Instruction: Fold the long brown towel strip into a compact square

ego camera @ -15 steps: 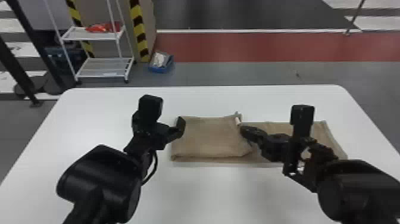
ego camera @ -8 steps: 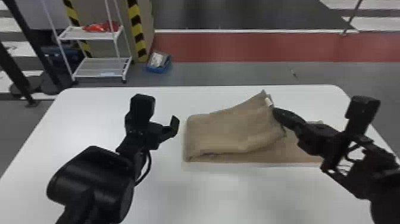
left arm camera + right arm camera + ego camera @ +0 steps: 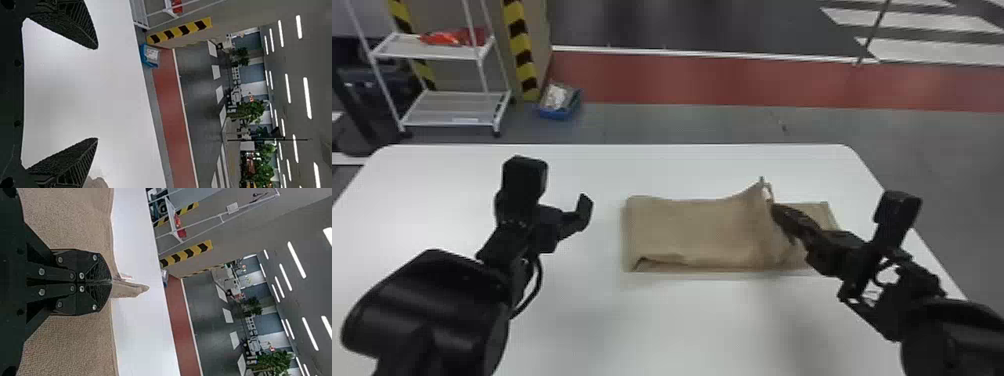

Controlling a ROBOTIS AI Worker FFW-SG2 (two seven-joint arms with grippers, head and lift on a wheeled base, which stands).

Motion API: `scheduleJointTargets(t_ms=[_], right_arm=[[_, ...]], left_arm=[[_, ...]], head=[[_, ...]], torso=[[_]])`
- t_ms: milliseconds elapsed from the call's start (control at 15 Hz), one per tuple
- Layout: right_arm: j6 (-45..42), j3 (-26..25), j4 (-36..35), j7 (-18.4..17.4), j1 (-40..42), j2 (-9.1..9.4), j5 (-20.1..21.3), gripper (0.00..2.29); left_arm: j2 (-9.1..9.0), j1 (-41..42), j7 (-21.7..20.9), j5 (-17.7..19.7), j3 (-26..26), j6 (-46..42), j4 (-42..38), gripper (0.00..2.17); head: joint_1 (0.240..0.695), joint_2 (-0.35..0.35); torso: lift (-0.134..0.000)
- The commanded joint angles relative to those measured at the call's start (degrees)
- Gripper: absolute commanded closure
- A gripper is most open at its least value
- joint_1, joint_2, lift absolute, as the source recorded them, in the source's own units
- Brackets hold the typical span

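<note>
2 arms reached over the white table [image 3: 682, 325], and we had the brown towel [image 3: 697, 230] lying between their grippers, toward the table's right side. Our left gripper [image 3: 576, 214] was off to the towel's left, touching nothing, its 2 fingers spread wide with bare tabletop between them in the left wrist view. A small tan patch [image 3: 96, 182] appeared by 1 of those fingertips, too little of it for us to name. Our right gripper [image 3: 773, 207] was holding the towel by its far edge; in the right wrist view we saw its 2 fingers pressed together, with a pinched bit of cloth poking out past the tips. That held part stood up in a peak, and the cloth sloped down from it toward the left, where we had a folded end resting on the table. At the near left corner the layers gaped slightly, making a small dark fold. Beneath and to the right of the raised part, a lower layer lay flat, running on under our right gripper. Beyond the table we could see a white shelf cart [image 3: 432, 50] with something red on its upper shelf, and a blue bin [image 3: 559, 112] on the floor near a striped yellow-and-black post [image 3: 519, 42].
</note>
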Motion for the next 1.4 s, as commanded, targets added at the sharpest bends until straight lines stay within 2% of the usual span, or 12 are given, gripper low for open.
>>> scheduleJointTargets(t_ms=[0, 200, 333, 467, 600, 800, 1333], right_arm=[[0.38, -2.73, -3.65, 0.08, 1.13, -0.48, -2.75, 1.48], [1.43, -8.71, -5.49, 0.08, 2.36, -2.24, -7.15, 1.48], [1.96, -10.47, -3.65, 0.08, 2.18, -4.08, -7.41, 1.48], [2.31, -8.62, -0.04, 0.26, 1.13, -4.08, -5.56, 1.48], [1.96, -7.39, 2.86, 0.35, -0.02, -3.29, -3.98, 1.48], [2.13, -7.74, 3.03, 0.35, -0.46, -3.38, -4.07, 1.48], [1.96, -13.28, 0.22, 1.66, 0.16, -4.17, -9.52, 1.48]], left_arm=[[0.09, 0.56, 0.0, -0.02, 0.34, 0.11, -0.03, 0.05], [0.09, 0.91, 0.0, -0.02, 0.43, 0.11, -0.21, 0.05], [0.09, 1.0, 0.0, -0.1, 0.43, 0.11, -0.12, 0.05], [0.09, 0.91, -0.09, -0.1, 0.34, 0.11, -0.12, 0.05], [0.09, 1.0, -0.09, -0.1, 0.25, 0.11, -0.21, 0.05], [0.09, 1.09, 0.0, -0.1, 0.43, 0.11, -0.21, 0.05], [0.09, 0.91, -0.09, -0.46, -0.01, 0.11, 0.32, 0.05]], head=[[0.695, -0.094], [0.695, -0.107], [0.695, -0.146], [0.695, -0.172], [0.695, -0.182], [0.695, -0.175], [0.695, -0.195]], torso=[[-0.128], [-0.128], [-0.128], [-0.128], [-0.128], [-0.128], [-0.128]])
